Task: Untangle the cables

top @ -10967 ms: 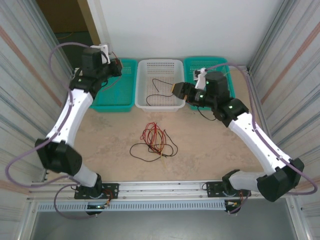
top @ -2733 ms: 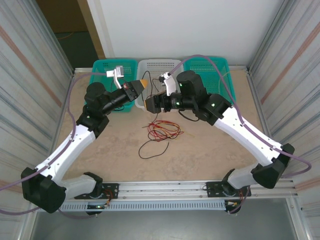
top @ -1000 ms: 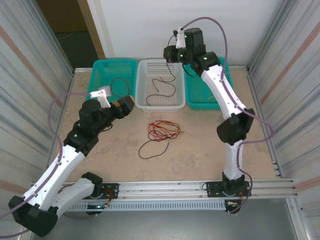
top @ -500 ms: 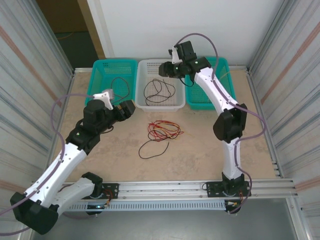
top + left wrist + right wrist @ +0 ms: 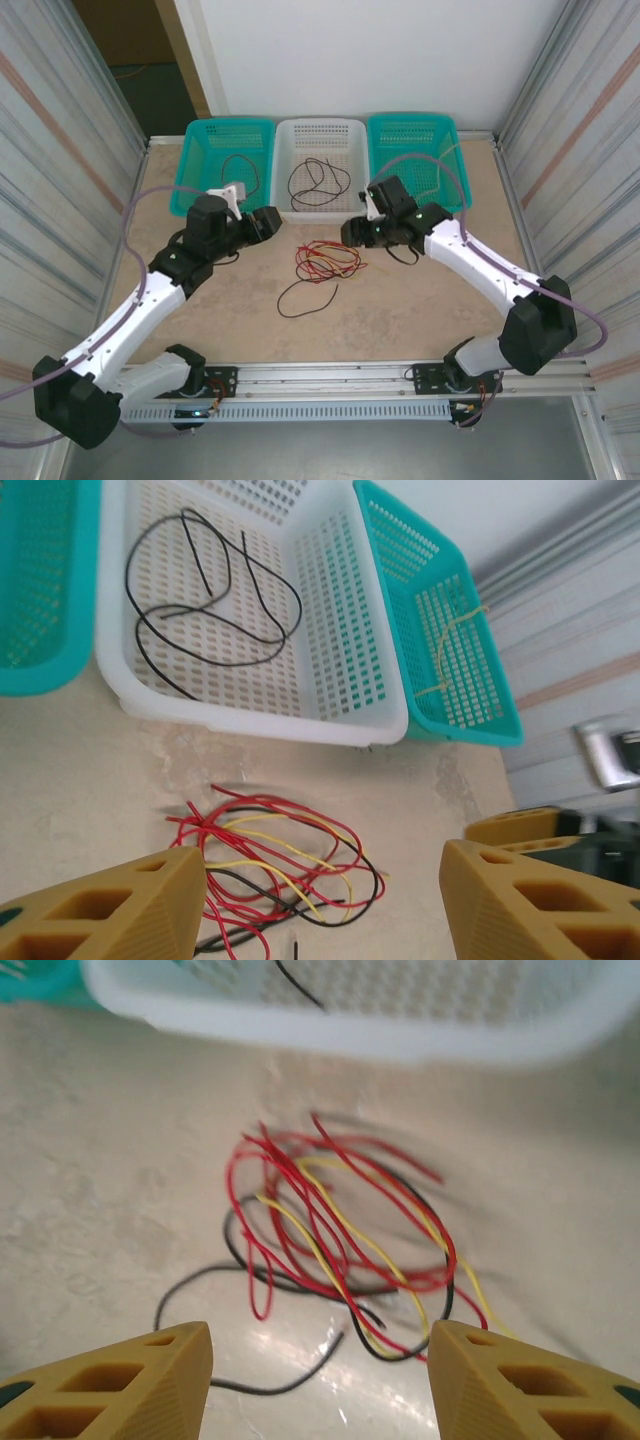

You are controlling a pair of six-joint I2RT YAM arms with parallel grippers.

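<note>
Pale table [image 5: 420, 300], metal walls [image 5: 70, 150]: another black cable [image 5: 320, 183] now lies in the far white basket [image 5: 320, 213] as right tool [image 5: 348, 232] and left tool [image 5: 272, 222], both spread apart and empty, return to the red-yellow-black tangle [image 5: 328, 262] awaiting sorting mid-table.

left arm [image 5: 130, 310] rises from its base, folds at an elbow far out on the near left, and runs forward and inward, wrist pointing right. left fingers [image 5: 110, 905] stand apart, nothing between them. right arm [image 5: 480, 262] folds at a near-right elbow and runs forward and leftward, wrist pointing left. right fingers [image 5: 120, 1380] stand apart too, empty. the two wrists face each other, apart.
</note>
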